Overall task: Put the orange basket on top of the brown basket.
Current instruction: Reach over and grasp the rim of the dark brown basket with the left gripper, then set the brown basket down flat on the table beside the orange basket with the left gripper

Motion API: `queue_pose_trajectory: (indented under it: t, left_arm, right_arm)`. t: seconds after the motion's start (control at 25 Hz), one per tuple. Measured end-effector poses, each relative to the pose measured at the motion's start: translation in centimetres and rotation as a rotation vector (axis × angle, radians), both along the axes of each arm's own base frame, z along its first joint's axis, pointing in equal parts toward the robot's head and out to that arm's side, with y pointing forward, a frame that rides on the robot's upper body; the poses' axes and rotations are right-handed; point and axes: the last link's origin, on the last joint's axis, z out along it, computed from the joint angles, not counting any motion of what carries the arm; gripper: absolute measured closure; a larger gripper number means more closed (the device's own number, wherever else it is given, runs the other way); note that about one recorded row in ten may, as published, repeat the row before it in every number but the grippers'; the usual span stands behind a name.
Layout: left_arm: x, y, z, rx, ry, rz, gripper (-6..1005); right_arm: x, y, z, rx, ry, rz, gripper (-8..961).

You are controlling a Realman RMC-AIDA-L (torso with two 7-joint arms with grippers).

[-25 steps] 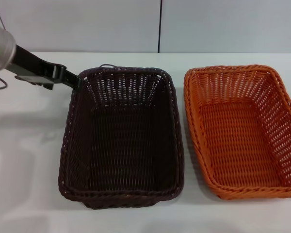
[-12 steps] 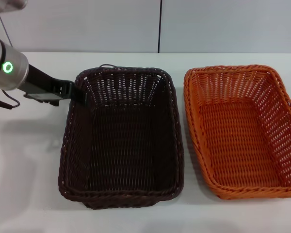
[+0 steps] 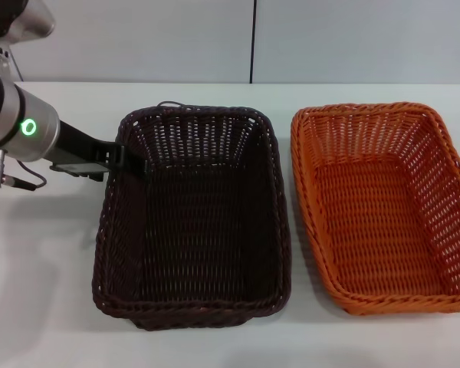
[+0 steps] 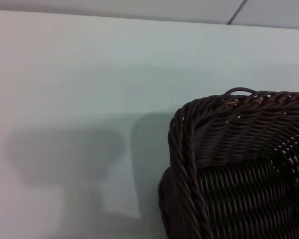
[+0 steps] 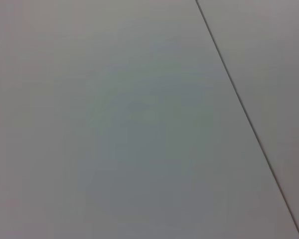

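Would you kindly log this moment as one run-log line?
left gripper: at brown basket far-left rim | orange basket: on table, unstacked | right arm: unseen

No text, label, brand, number or sign could be read in any view. The only mark was a green glowing ring (image 3: 29, 126) on the left arm's grey wrist housing, which carried no legible characters.
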Motion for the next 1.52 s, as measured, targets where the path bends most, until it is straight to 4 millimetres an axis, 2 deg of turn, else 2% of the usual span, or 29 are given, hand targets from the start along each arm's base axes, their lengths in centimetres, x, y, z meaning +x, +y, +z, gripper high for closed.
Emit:
queue_pose_trajectory:
  t: [0.16, 0.2, 0.24, 0.28, 0.36, 0.4, 0.64, 0.68, 0.8, 1.2, 1.24, 1.52]
  left_arm:
    - [0.0, 0.0, 0.0, 0.0, 0.0, 0.0, 264]
    - [-0.3, -0.2, -0.8, -0.012, -0.012, -0.003, 268]
    - [-0.3, -0.2, -0.8, -0.012, -0.012, -0.003, 272]
    - [-1.2, -0.3, -1.6, -0.03, -0.021, 0.025, 276]
    - [-1.2, -0.3, -1.6, -0.03, -0.021, 0.025, 284]
    - [-1.7, -0.4, -2.2, -0.039, -0.033, 0.041, 289]
    - [-1.7, -0.4, -2.2, -0.039, -0.033, 0.041, 314]
    - [-2.5, -0.6, -2.3, -0.02, -0.034, 0.108, 318]
    - [-3.1, -0.8, -2.1, -0.018, -0.018, 0.12, 420]
    - [-2.9, -0.9, -1.4, 0.0, -0.021, 0.11, 780]
    - [-2.4, -1.0, -0.7, 0.011, -0.024, 0.079, 819]
    - [0.5, -1.9, 4.6, -0.002, -0.159, -0.174, 845]
  right_arm:
    - [0.1, 0.0, 0.2, 0.001, -0.003, -0.001, 412]
    - [0.1, 0.0, 0.3, 0.003, -0.006, -0.001, 412]
    - [0.1, 0.0, 0.3, 0.003, -0.006, -0.001, 412]
    - [0.1, 0.0, 0.4, 0.003, -0.007, -0.001, 412]
    - [0.1, 0.0, 0.5, 0.004, -0.009, -0.001, 412]
    - [0.1, 0.0, 0.6, 0.004, -0.009, -0.001, 412]
    - [0.0, 0.3, 0.7, 0.003, -0.009, 0.0, 412]
    - [0.0, 0.3, 0.7, 0.003, -0.009, 0.0, 412]
    - [0.0, 0.5, 0.7, -0.004, -0.003, -0.007, 412]
    - [-0.2, 0.8, 0.7, -0.005, 0.0, -0.002, 412]
    - [-0.2, 0.8, 0.7, -0.004, 0.001, -0.002, 412]
    - [-0.4, 1.0, 0.5, -0.003, 0.009, 0.003, 412]
